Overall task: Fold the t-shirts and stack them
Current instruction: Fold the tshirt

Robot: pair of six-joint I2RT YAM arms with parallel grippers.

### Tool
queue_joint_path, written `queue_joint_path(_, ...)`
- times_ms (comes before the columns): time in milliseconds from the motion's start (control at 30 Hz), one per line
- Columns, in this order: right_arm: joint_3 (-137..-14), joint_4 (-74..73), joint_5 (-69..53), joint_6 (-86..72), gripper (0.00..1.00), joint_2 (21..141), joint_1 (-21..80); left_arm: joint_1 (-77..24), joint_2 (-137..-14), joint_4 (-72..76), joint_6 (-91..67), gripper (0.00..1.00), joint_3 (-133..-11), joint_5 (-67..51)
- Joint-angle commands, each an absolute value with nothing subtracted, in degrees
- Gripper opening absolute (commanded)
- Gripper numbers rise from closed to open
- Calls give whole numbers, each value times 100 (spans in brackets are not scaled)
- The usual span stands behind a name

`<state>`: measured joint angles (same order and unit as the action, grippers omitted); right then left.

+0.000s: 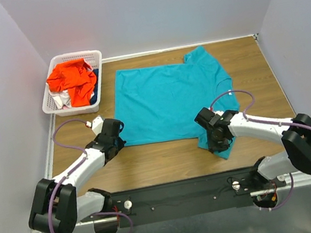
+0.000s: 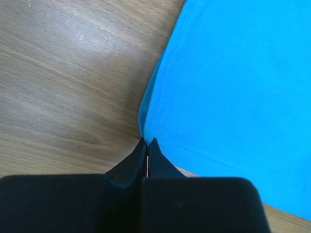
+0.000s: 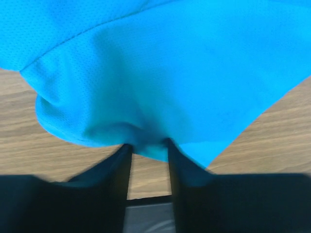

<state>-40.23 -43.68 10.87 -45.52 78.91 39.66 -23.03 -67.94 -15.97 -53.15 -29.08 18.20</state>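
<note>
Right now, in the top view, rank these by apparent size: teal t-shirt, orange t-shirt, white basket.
Largest: teal t-shirt, spread flat.
Then: white basket.
Smallest: orange t-shirt, bunched inside the basket, so only part shows.

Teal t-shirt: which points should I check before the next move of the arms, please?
1. Left gripper shut at the near left corner of the teal t-shirt: ok.
2. Cloth really pinched there: cannot tell.
3. Right gripper closed on the near right corner: not ok, jaws apart around cloth.
4. Shirt body flat on the table: ok.
5. Basket with orange-red t-shirt apart from the teal one: ok.
</note>
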Motion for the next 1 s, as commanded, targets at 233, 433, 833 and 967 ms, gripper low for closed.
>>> queue_joint_path(233, -3630, -4298, 756, -4491, 1, 7647, 4016, -2268, -6505, -1872, -5423, 0, -2830, 2101)
queue_joint_path(433, -3630, -4710, 580, -4868, 1, 7251, 4578, -2268, -5908, -2057, -5634, 0, -2584, 1987)
queue_joint_path(833, -4745, -5212, 2222, -5081, 1, 7496, 4711, -2259, -5756, -1855, -5485, 0, -2856, 1767)
queue_joint_path(967, -5351, -5212, 2758, -4818, 1, 7769, 4509, -2259, -6124, -1837, -5441, 0, -3190, 1863)
